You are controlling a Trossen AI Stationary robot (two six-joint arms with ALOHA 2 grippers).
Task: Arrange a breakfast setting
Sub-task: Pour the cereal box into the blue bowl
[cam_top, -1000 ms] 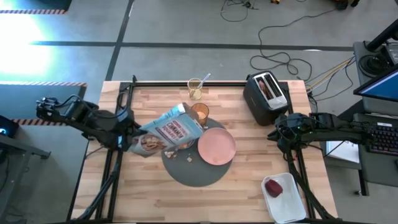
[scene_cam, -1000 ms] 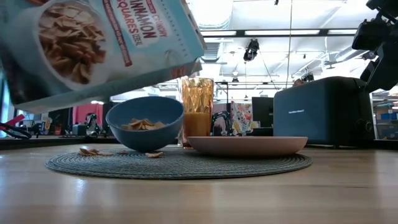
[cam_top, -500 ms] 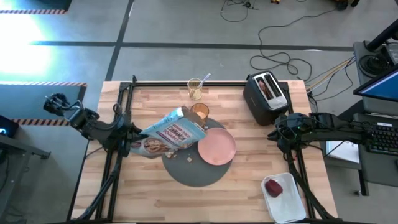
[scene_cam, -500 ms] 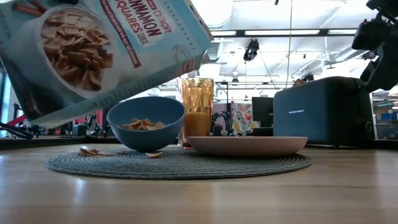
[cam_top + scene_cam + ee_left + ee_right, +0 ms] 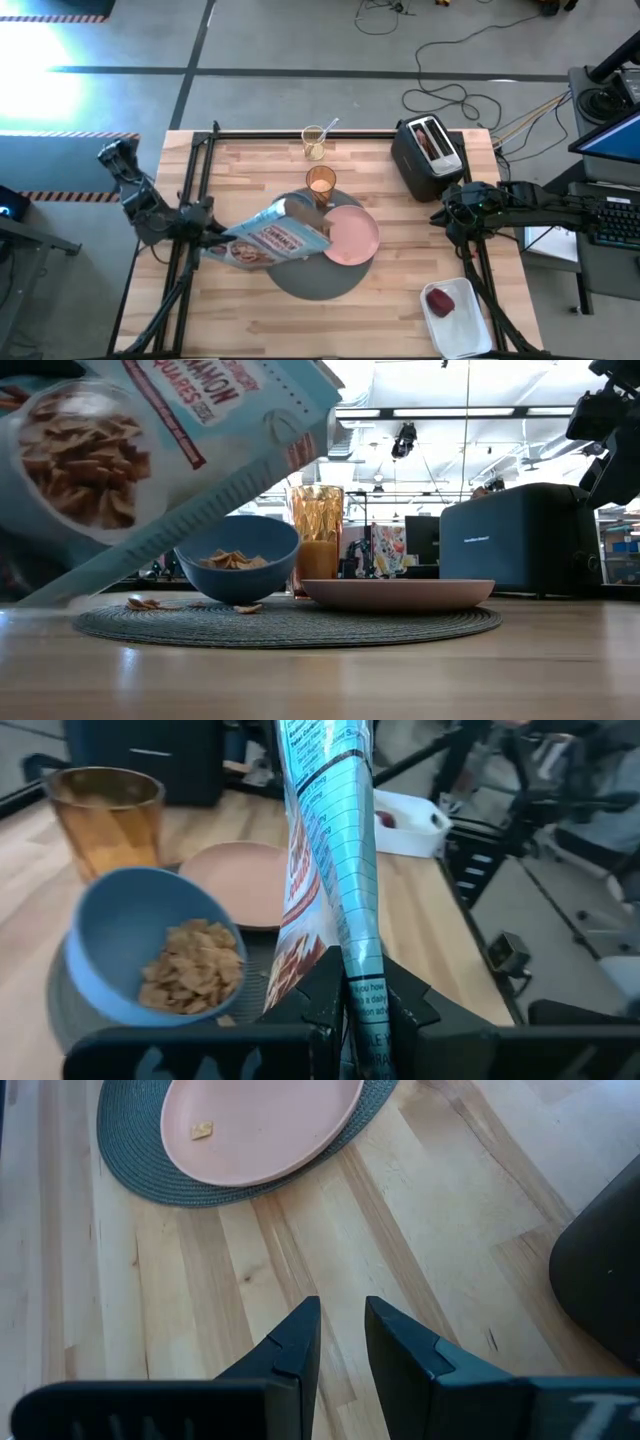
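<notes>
One cereal box (image 5: 272,237), pinched at its end by the left claw (image 5: 350,1010) and tilted over the mat (image 5: 318,283), where bowl (image 5: 140,945), plate (image 5: 350,235) and tumbler (image 5: 321,183) sit grouped; right claw (image 5: 342,1342), slightly parted, empty, waits beside the toaster (image 5: 427,155).
</notes>
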